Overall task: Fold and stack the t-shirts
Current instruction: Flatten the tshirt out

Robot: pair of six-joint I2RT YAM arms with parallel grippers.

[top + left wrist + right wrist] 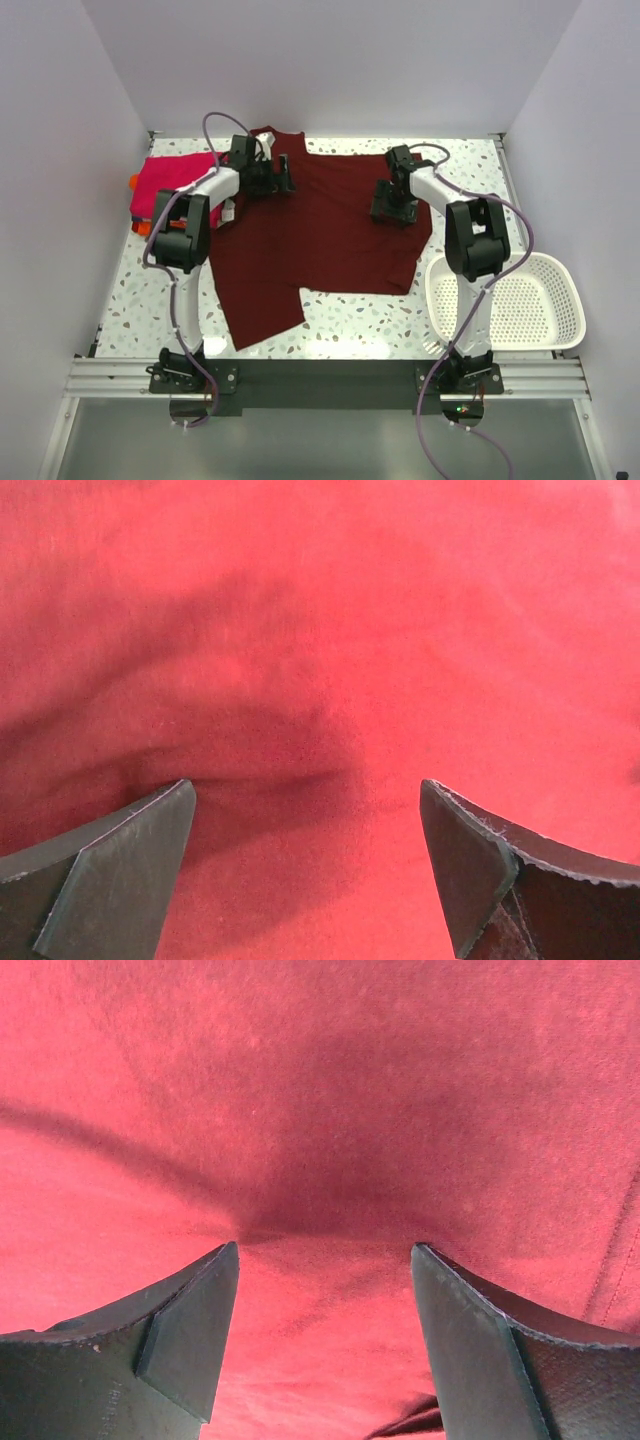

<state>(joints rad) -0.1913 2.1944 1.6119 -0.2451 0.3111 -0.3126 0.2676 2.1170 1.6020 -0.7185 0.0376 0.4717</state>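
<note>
A dark maroon t-shirt (320,235) lies spread flat across the middle of the table, with one flap reaching toward the near edge. My left gripper (283,178) is low over the shirt's far left part, near the collar. In the left wrist view that gripper (308,865) stands wide open, with only maroon cloth (330,630) between its fingers. My right gripper (395,210) is down on the shirt's right side. It is open too (325,1320), over slightly creased cloth (330,1160). A folded magenta-pink t-shirt (170,185) lies on an orange one (141,227) at the far left.
A white slotted basket (520,300) stands at the near right of the speckled table (360,315), close to the right arm. White walls close in the back and both sides.
</note>
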